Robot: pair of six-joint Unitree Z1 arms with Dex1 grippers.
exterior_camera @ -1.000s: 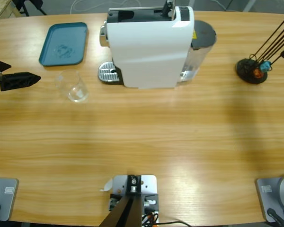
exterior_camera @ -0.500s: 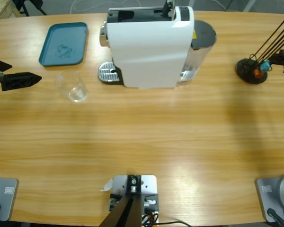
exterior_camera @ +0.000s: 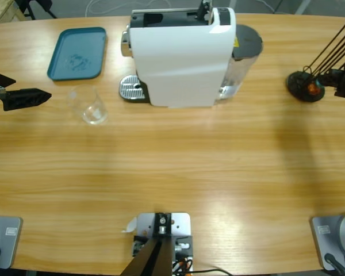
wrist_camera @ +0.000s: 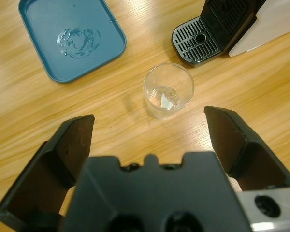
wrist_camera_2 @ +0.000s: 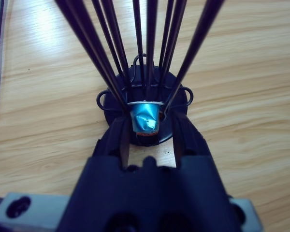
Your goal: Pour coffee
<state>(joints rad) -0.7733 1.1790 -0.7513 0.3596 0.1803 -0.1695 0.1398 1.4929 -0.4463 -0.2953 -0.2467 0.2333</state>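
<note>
Glass cup upright on table, just left of coffee machine's drip grate; holds small pale scrap at bottom, coffee not discernible in it. Blue tray beyond cup, left of machine, faint wet smear inside. Left gripper spread wide, empty, facing cup. Right gripper at capsule rack right of machine, jaws narrowly parted flanking blue capsule; contact unclear.

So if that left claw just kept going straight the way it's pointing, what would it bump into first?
Most likely the clear glass cup: it stands straight ahead of the open left gripper, nothing between. Depth is hard to judge.
</note>
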